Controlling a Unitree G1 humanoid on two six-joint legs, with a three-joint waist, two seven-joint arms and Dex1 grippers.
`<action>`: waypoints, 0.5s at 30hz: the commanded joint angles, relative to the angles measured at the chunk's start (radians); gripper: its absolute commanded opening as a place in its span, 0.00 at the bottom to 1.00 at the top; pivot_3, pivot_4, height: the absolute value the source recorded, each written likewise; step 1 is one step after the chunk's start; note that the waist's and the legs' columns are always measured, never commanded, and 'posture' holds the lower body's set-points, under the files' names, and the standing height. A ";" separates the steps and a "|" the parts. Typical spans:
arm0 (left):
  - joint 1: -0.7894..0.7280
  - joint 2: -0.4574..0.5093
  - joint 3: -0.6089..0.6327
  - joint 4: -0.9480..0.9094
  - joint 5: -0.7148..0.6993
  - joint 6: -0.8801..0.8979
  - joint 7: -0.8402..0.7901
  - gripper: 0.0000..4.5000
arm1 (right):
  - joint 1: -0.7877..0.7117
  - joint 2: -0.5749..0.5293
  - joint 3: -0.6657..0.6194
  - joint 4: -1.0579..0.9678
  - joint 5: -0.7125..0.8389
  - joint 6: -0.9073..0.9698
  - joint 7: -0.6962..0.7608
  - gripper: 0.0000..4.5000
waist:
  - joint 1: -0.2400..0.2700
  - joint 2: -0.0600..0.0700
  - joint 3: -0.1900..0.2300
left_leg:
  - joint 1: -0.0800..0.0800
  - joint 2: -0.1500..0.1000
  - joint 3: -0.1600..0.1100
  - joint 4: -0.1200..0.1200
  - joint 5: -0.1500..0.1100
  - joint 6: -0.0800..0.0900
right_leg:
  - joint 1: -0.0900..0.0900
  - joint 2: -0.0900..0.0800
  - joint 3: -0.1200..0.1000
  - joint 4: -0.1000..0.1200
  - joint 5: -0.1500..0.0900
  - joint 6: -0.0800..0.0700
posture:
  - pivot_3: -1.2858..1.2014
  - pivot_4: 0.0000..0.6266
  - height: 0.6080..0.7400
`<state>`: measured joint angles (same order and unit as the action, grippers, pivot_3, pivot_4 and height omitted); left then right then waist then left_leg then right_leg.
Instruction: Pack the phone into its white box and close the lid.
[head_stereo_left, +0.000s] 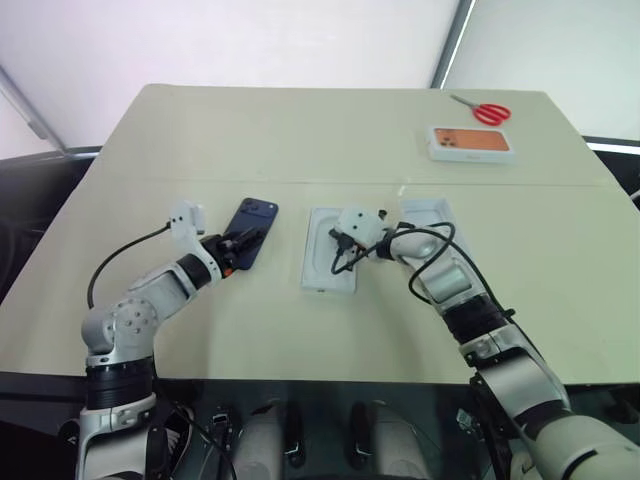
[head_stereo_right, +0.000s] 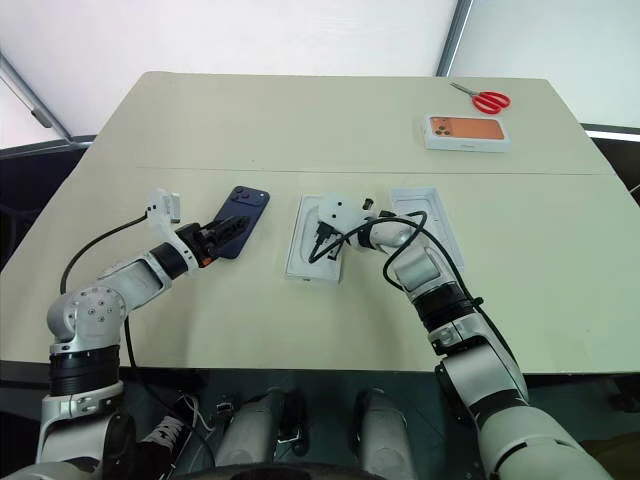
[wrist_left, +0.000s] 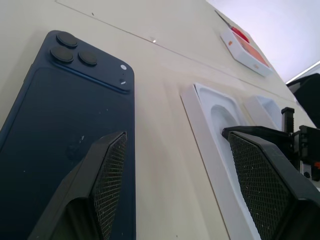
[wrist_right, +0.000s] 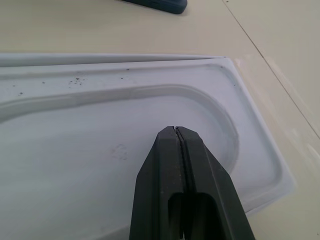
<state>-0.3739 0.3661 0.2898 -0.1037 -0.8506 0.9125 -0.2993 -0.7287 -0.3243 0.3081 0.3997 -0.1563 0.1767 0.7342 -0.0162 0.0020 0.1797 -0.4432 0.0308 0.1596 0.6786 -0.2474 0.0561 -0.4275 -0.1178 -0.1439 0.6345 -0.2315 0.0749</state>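
Phone: slim dark navy-blue smartphone (head_stereo_left: 251, 231), back up, left of frame centre on the beige table (head_stereo_left: 300, 140).
Left gripper (wrist_left: 175, 185): fingers spread wide, one over the phone's near end.
Right gripper (wrist_right: 176, 131): fingers pressed together, empty, over the flat white insert with an oval outline (head_stereo_left: 322, 255).
White tray (head_stereo_right: 430, 222): right of the insert.

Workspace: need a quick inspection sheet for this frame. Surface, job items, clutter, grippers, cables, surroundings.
Surface: beige table, faint seam running across it.
Job's things: phone lying back up, left of centre; white insert with an oval recess at centre; white tray right of it. Whether that is the box or the lid, cannot tell.
Clutter: white box printed with an orange phone and red scissors at the far right corner.
Grippers: left gripper open, one finger over the phone's near end; right gripper shut, above the insert.
Cables: black cable looped along the left arm, another at the right wrist.
Surroundings: pale wall panels behind.
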 joint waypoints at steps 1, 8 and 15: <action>-0.025 0.001 0.004 -0.015 0.009 -0.021 -0.007 0.76 | 0.005 0.015 -0.018 -0.067 0.042 0.028 0.028 0.00 | -0.001 0.000 0.000 | 0.000 0.000 0.000 0.000 0.000 0.000 | 0.000 0.000 0.000 0.000 0.000 0.000 | 0.52 0.24 0.98; -0.021 -0.001 0.010 -0.018 0.008 -0.008 -0.007 0.76 | 0.039 0.004 0.001 -0.105 0.041 0.050 0.070 0.00 | -0.001 0.000 0.000 | 0.000 0.000 0.000 0.000 0.000 0.000 | 0.000 0.000 0.000 0.000 0.000 0.000 | 0.52 0.24 0.98; -0.017 -0.007 0.004 -0.025 0.015 -0.010 -0.001 0.76 | 0.034 0.015 -0.015 -0.116 0.050 0.078 0.068 0.00 | 0.000 0.000 0.000 | 0.000 0.000 0.000 0.000 0.000 0.000 | 0.000 0.000 0.000 0.000 0.000 0.000 | 0.52 0.24 0.98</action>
<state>-0.3875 0.3611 0.2892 -0.1001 -0.8368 0.9123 -0.2991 -0.6774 -0.3184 0.3088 0.3005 -0.1100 0.2704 0.8271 -0.0166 0.0020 0.1797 -0.4431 0.0309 0.1596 0.6786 -0.2475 0.0560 -0.4275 -0.1179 -0.1440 0.6344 -0.2315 0.0749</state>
